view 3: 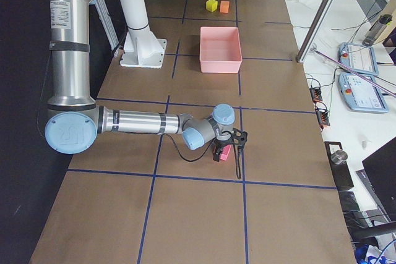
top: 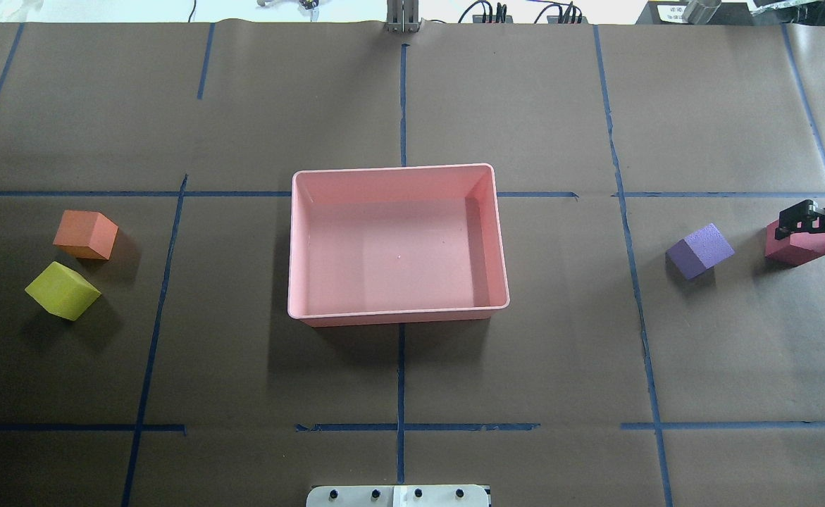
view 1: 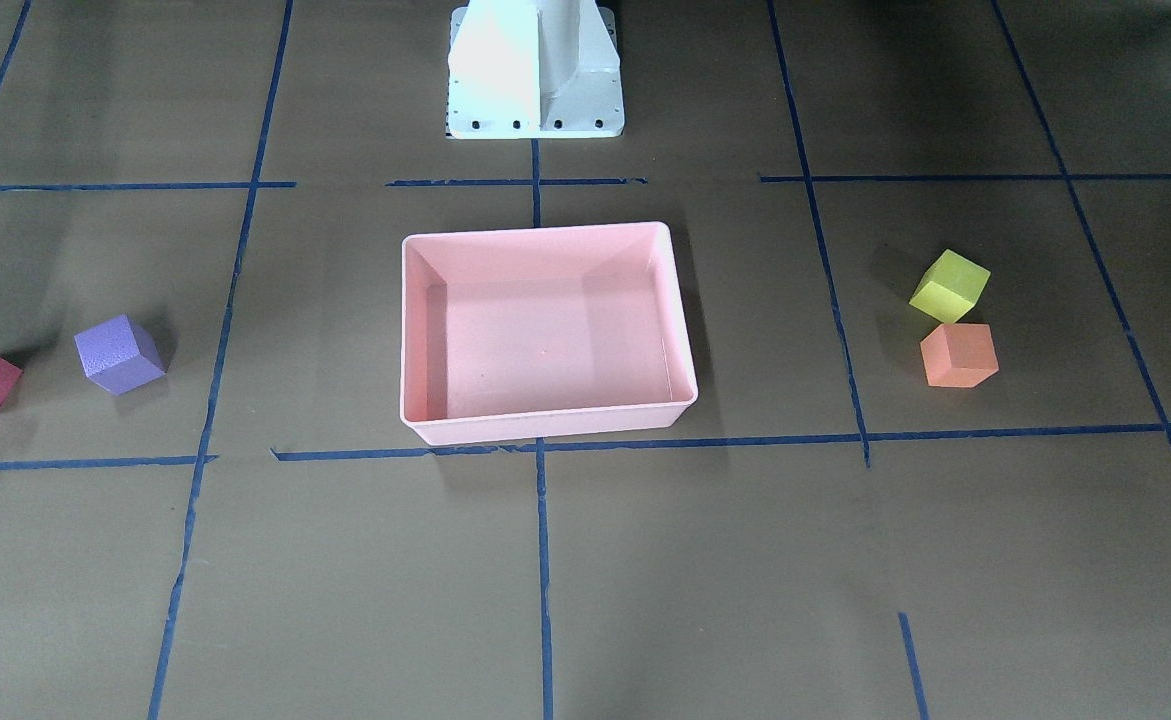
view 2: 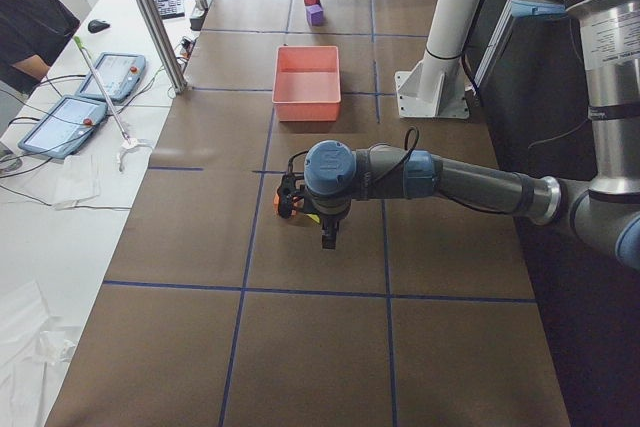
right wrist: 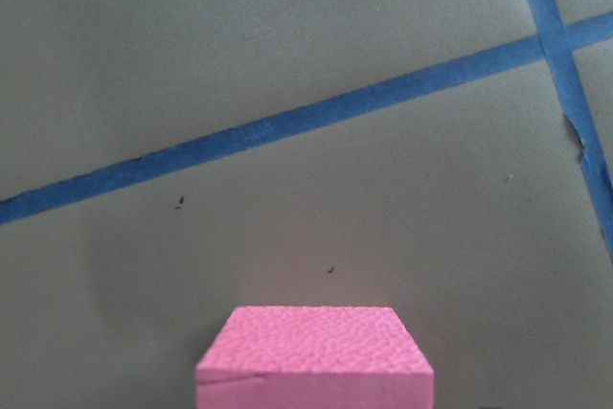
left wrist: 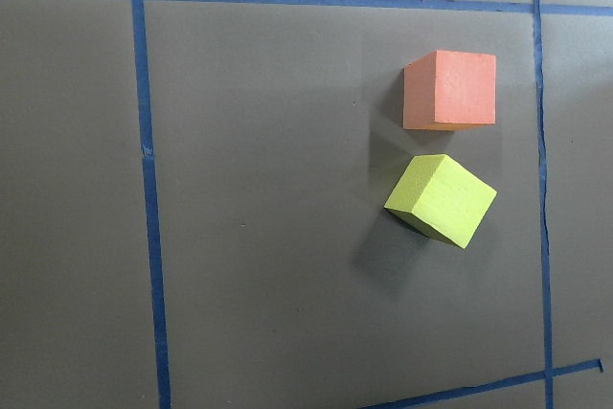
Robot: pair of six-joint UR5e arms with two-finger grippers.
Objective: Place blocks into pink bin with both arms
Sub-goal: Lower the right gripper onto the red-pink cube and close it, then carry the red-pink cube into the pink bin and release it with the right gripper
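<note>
While all four blocks lie on the table point(top: 243, 352), well clear of the pink bin point(top: 391, 184), the right gripper point(top: 803, 224) sits cut off at the table edge over the red block point(top: 796, 248); I can't tell if it grips. The purple block point(top: 699, 250) is nearby. The left gripper point(view 2: 332, 217) shows only from the side, open. The orange block point(left wrist: 450, 90) and yellow-green block point(left wrist: 441, 200) are almost touching.

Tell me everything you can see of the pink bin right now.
The pink bin is a shallow rectangular tray, pale pink, smooth and slightly glossy like plastic, with sloped walls and a thin rim. It sits upright and open at the middle of the table, in front of the white base, roughly square to the blue tape lines. It holds nothing. Only the table touches it.
</note>
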